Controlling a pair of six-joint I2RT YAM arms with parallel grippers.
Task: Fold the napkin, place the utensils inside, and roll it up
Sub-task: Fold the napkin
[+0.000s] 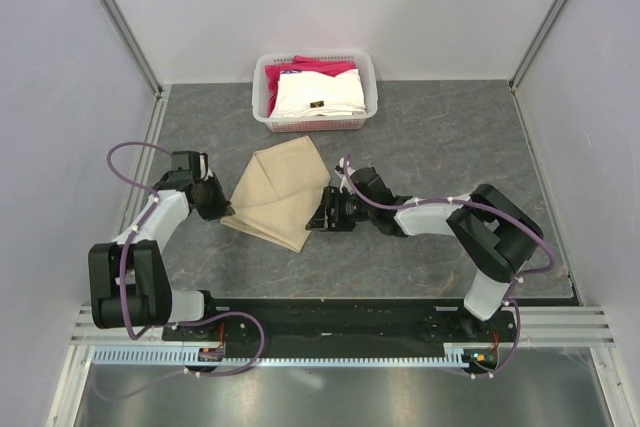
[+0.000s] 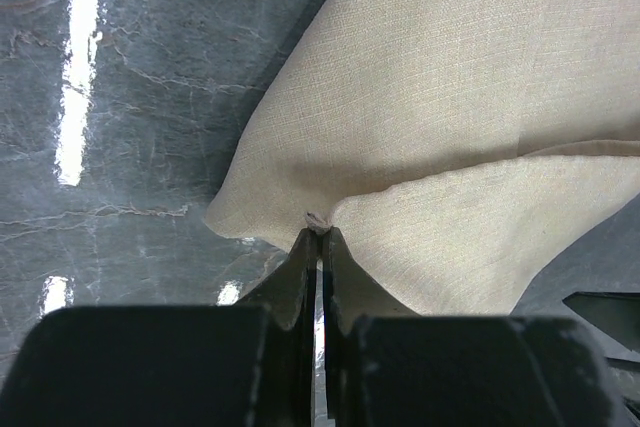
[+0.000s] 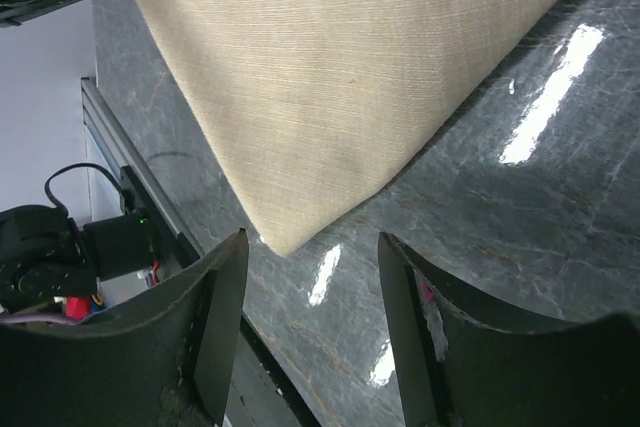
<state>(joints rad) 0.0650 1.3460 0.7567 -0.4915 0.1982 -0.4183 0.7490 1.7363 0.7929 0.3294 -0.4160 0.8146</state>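
Note:
The tan napkin (image 1: pixel 275 195) lies folded over on the grey table, between my two grippers. My left gripper (image 1: pixel 222 209) is at its left edge. In the left wrist view the jaws are shut, pinching a small bit of the napkin's (image 2: pixel 450 127) edge at the left gripper's (image 2: pixel 318 231) tips. My right gripper (image 1: pixel 318 215) is low at the napkin's right corner. In the right wrist view it (image 3: pixel 312 247) stands open, with the napkin's (image 3: pixel 330 77) pointed corner just ahead of the tips and nothing between them. The utensils are out of view.
A white basket (image 1: pixel 315 125) stands at the back centre, holding a white folded cloth (image 1: pixel 318 95) and a pink-red cloth (image 1: pixel 300 69). Grey walls close in the table on the left, right and back. The black base rail runs along the near edge.

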